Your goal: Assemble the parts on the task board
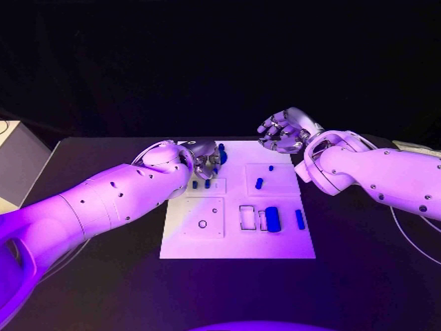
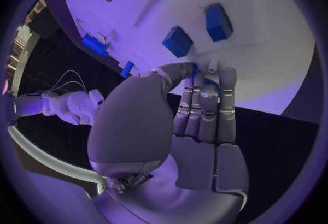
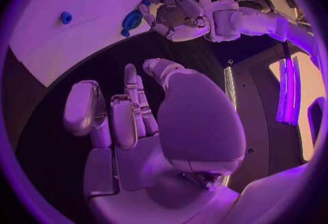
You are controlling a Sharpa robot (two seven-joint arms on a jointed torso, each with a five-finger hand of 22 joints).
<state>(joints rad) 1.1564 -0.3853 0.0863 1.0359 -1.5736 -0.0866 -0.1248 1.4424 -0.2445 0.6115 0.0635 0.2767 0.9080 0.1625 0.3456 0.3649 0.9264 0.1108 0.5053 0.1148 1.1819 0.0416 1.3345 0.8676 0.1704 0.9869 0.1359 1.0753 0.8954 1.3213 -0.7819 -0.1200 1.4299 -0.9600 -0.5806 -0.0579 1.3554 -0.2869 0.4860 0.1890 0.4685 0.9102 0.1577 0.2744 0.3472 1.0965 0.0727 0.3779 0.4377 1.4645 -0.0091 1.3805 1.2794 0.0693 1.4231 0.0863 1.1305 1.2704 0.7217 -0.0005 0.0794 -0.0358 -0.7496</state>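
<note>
1. judging by the look of them, the small blue plastic parts (image 1: 272, 218) are light, rigid and smooth, so a loose pinch could let one slip or flick away; they seem too stiff to deform and not fragile.
2. the flat white rectangular task board (image 1: 280, 248) lies in the middle of the black table (image 1: 380, 276); blue pieces sit across it, with a larger rounded blue block and a slim blue bar (image 1: 300, 219) on its near right part and small blue pegs (image 1: 258, 183) further back.
3. the left hand (image 1: 204, 157) is over the far left corner of the board, fingers close together and tips down at a dark blue piece (image 1: 222, 153). i take it to be reaching for that piece, not yet pinching it, but the fingertips are partly hidden, so this is a judgement.
4. the right hand (image 1: 283, 131) hangs above the board's far edge, palm turned inward, fingers loosely curled and apart, holding nothing.
5. a small part is best taken by its long sides between thumb and fingertip, low enough that it cannot pivot.
6. the left wrist view shows a sliver of blue (image 2: 193, 69) between the thumb and fingers of the left hand (image 2: 198, 109), plus two square blue blocks (image 2: 177, 41) just beyond; the head view shows the whole layout instead.
7. the right wrist view shows the right hand (image 3: 136, 120) bare, and the left hand (image 3: 174, 16) across the board beside a rounded blue part (image 3: 132, 19).
</note>
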